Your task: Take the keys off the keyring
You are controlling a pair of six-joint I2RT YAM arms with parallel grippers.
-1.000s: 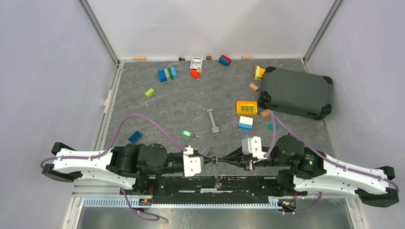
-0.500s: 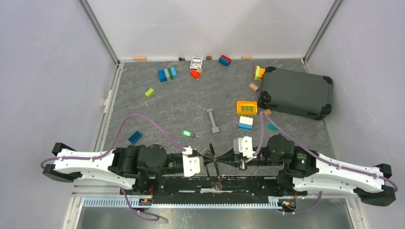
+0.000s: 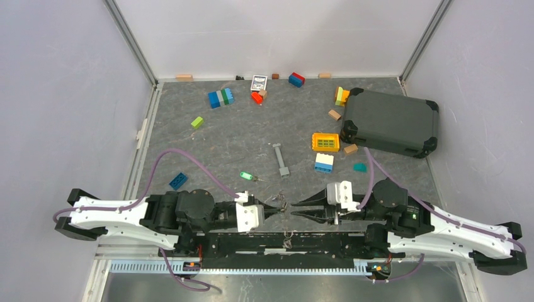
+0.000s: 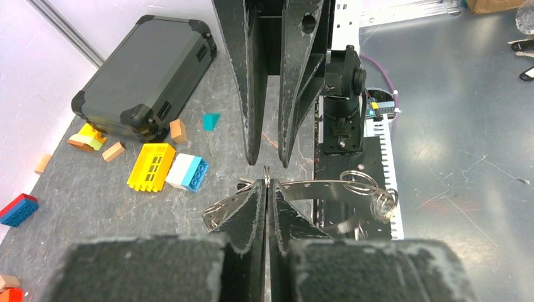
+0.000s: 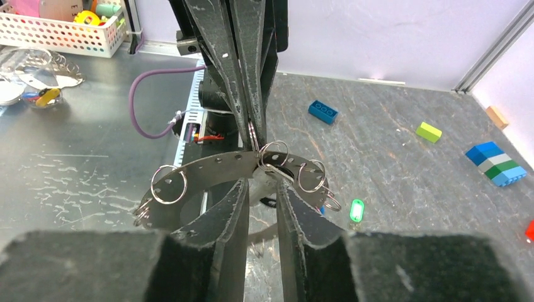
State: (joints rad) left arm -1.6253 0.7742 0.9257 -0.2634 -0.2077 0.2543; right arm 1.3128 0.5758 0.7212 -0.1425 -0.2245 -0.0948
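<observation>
Right tool [image 3: 293, 210] of mine has let go and backed off, fingers apart now | my left tool [image 3: 278, 211] pinches the keyring [image 4: 267, 175] tight so it stays up | keyring is near the green key [image 3: 245, 176], on the arms' side

A dark grey hard case [image 3: 390, 121] lies at the far right of the table [image 3: 239, 145]. A yellow grid block [image 3: 325, 141] sits just left of it, with a white-and-blue brick [image 3: 324, 163] nearer the camera. A grey metal bar [image 3: 280, 159] lies mid-table.
</observation>
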